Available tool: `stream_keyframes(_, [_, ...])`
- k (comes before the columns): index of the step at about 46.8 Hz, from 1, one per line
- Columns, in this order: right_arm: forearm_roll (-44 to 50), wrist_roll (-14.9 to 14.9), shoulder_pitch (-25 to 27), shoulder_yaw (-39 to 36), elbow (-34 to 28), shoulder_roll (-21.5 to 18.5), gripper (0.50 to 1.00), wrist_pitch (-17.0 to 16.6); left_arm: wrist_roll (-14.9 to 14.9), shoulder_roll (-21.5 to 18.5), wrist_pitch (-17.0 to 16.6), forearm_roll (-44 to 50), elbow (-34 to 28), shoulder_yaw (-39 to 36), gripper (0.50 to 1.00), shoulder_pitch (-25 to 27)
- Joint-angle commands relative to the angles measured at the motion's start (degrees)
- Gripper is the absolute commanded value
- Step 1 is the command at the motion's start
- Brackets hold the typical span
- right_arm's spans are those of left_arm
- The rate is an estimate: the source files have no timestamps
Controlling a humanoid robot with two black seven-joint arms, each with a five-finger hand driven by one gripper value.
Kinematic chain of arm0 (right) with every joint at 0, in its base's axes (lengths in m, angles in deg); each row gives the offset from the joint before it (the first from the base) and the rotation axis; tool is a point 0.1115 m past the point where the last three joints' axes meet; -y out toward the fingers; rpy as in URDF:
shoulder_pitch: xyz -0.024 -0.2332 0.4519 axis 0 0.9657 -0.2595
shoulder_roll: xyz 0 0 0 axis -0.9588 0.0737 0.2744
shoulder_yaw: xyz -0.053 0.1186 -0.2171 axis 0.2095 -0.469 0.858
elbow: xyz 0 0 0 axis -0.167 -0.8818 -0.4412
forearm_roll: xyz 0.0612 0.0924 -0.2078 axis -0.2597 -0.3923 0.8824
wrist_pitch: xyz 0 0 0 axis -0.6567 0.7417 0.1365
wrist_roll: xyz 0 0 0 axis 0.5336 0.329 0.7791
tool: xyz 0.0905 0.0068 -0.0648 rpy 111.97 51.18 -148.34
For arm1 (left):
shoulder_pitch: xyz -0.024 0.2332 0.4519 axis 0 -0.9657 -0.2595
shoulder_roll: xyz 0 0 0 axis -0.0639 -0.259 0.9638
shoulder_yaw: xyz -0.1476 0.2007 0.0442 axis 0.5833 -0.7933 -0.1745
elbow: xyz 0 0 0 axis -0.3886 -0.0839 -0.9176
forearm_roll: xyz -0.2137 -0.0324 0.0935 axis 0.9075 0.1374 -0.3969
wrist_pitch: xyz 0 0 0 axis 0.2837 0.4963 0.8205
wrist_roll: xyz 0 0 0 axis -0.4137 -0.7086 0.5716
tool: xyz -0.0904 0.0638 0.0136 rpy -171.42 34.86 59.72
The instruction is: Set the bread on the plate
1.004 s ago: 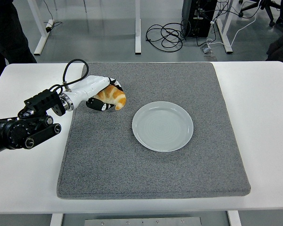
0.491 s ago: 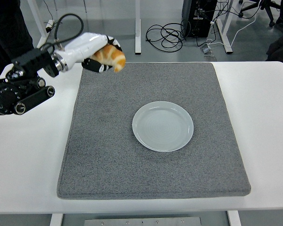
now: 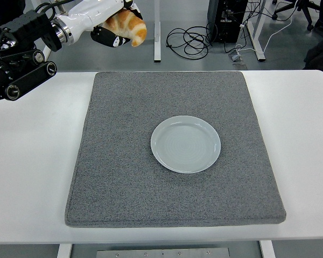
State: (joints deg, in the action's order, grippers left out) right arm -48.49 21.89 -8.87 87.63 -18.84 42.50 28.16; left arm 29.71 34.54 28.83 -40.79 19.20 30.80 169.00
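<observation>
Head view: left hand is clenched around the bread, a golden croissant-looking piece, and it's held way up in the air near the picture's top-left, past the counter's far edge. White fingers wrap over the top of it, dark fingertips sit under it, and the right end of the bread pokes out free. The black arm comes in from the left edge above the counter's far-left corner.

Plate is pale grey-green, sitting flat on the grey mat, a bit right of the mat's middle, nothing on it. Bread and plate are well apart. The mat covers most of the white counter, with bare strips along the left and right edges.

Past the far edge there's floor with a tangle of black cables and some white desk legs. Right hand isn't showing anywhere.
</observation>
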Motion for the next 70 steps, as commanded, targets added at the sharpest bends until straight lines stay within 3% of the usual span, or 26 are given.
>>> stream_keyframes(1, [0.0, 0.0, 0.0, 0.0, 0.0, 0.0, 1.000, 0.0, 0.0, 0.2, 0.0, 0.1, 0.0, 0.0, 0.500, -0.1])
stream_keyframes(14, [0.0, 0.0, 0.0, 0.0, 0.0, 0.0, 1.000, 0.0, 0.3, 1.7, 1.0, 0.0, 0.0, 0.0, 0.500, 0.3])
stream_keyframes(43, [0.0, 0.0, 0.0, 0.0, 0.0, 0.0, 1.000, 0.0, -0.2, 19.7, 1.8, -0.2, 0.0, -4.1, 0.500, 2.9])
stream_keyframes(70, [0.0, 0.0, 0.0, 0.0, 0.0, 0.0, 1.000, 0.0, 1.3, 19.7, 1.9, -0.4, -1.1, -7.6, 0.500, 2.5])
